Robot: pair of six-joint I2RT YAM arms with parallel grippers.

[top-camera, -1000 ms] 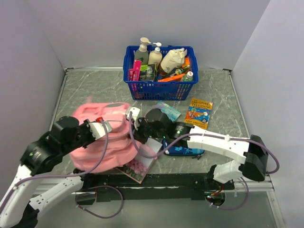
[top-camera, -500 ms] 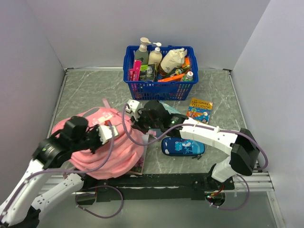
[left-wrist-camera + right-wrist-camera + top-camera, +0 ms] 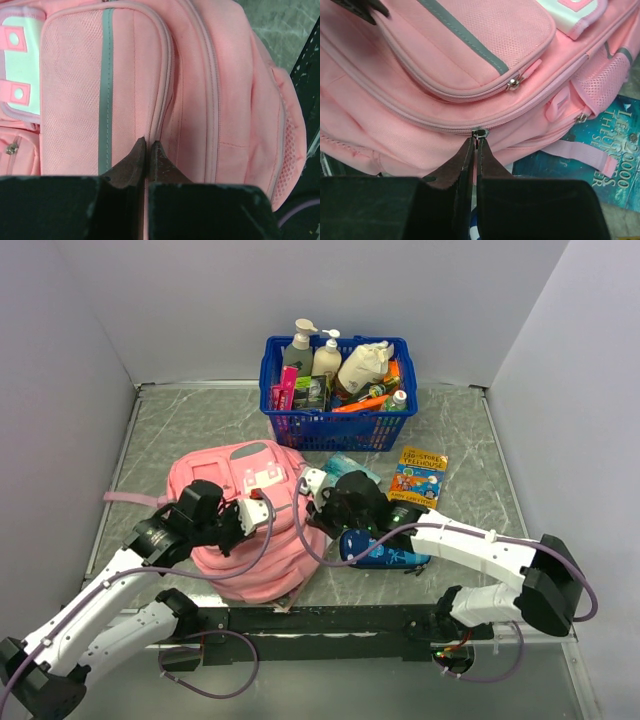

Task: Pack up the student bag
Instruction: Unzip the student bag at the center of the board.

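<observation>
Pale lilac walls [image 3: 150, 300] close in a grey marbled table [image 3: 460, 440], with a blue basket [image 3: 335, 425] of bottles at the middle of its far edge. The student bag [image 3: 215, 475] now lies flat and front up toward the table's near left corner, its grey-white patch [image 3: 258, 475] facing the basket and one strap [image 3: 130, 498] trailing toward the left edge. A second ago it was a raised, bunched heap with a flowered book poking out beneath it at the near edge. Half a second ago it was slumped further left with the patch hidden. Turned this way, its zips are exposed, so I judge that opening it comes next and packing has not begun. The left gripper [image 3: 148, 143] is closed with its tips against the front pocket's seam, though I cannot tell whether it nips any fabric. The right gripper [image 3: 476, 140] reaches in from the right and is clamped on the zip pull [image 3: 480, 133] of the main compartment. A teal book [image 3: 600, 150] shows under the bag's right side. The blue pencil case [image 3: 395, 555] lies just to the right of the bag, and a yellow book [image 3: 420, 478] lies beyond it, both unmoved.
</observation>
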